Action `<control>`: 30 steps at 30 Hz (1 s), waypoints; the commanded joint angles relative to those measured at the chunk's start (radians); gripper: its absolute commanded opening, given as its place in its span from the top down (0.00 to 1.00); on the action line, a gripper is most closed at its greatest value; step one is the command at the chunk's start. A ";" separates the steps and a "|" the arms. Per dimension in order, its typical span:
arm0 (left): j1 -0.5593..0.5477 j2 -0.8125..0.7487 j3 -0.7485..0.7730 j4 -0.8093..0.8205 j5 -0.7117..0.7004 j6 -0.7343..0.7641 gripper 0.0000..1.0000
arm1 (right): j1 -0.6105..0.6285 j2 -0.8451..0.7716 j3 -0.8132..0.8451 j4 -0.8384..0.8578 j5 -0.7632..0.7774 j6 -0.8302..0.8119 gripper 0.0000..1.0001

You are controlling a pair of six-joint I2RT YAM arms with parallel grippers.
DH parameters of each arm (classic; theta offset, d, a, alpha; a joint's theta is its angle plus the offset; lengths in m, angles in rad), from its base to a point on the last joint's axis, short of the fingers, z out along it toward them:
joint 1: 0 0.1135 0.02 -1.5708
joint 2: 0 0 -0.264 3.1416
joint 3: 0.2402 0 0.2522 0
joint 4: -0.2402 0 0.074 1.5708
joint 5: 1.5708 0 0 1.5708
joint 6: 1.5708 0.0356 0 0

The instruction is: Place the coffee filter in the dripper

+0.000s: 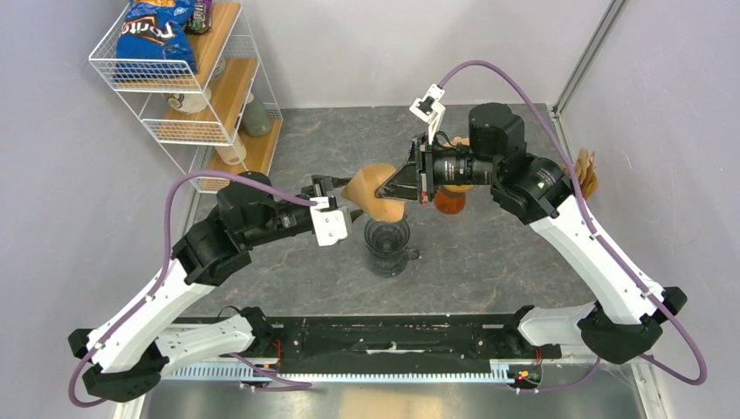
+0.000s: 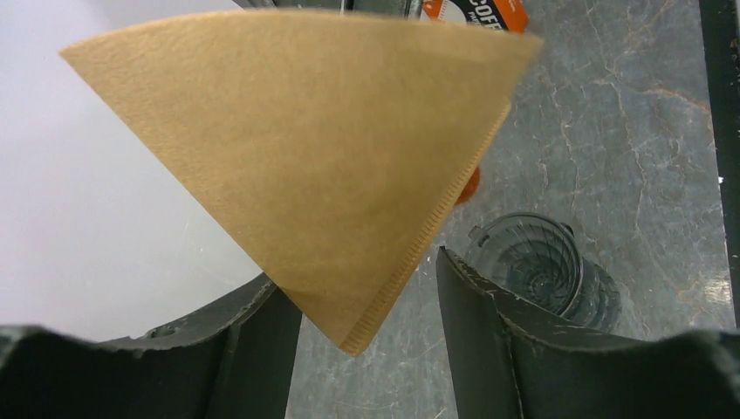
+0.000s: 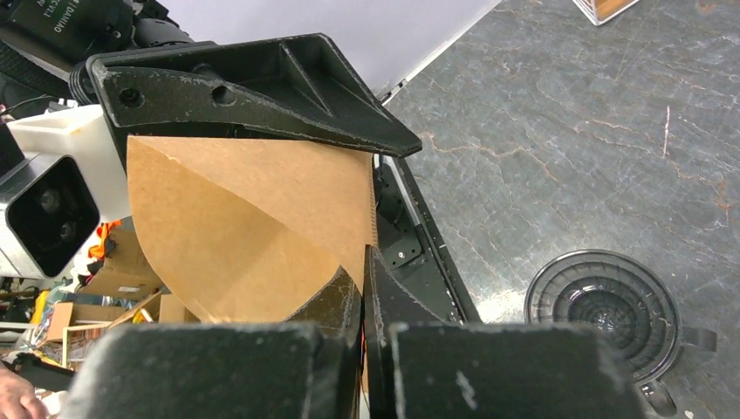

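The brown paper cone filter (image 1: 373, 190) hangs in the air above and just left of the dark clear dripper (image 1: 387, 244), which stands on the grey table. My right gripper (image 1: 400, 185) is shut on the filter's seam edge (image 3: 358, 218), with its jaws pressed together (image 3: 364, 266). My left gripper (image 1: 342, 194) is open. Its jaws stand on either side of the filter's pointed tip (image 2: 349, 336), with a gap on the right side (image 2: 358, 279). The dripper also shows empty in the left wrist view (image 2: 532, 262) and in the right wrist view (image 3: 602, 312).
An orange coffee container (image 1: 450, 199) stands behind the dripper. A white wire shelf (image 1: 188, 83) with a chip bag stands at the far left. A brown stack (image 1: 586, 170) lies by the right wall.
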 commanded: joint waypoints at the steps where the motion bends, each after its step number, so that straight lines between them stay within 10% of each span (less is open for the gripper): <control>1: -0.007 -0.016 -0.008 0.037 -0.019 0.039 0.36 | -0.002 -0.032 -0.005 0.071 -0.047 0.020 1.00; 10: -0.007 -0.018 -0.025 0.085 -0.034 0.032 0.56 | -0.002 -0.032 -0.012 0.072 -0.074 0.025 1.00; 16: -0.007 -0.024 -0.017 0.073 -0.033 0.016 0.92 | -0.003 -0.040 -0.023 0.069 -0.059 0.004 1.00; 21: -0.007 -0.024 0.011 0.012 0.023 -0.010 0.98 | -0.011 -0.047 0.012 0.024 -0.029 -0.093 0.44; 30: -0.007 0.012 0.106 -0.160 0.209 -0.094 0.98 | -0.011 -0.071 0.054 -0.080 -0.073 -0.306 0.37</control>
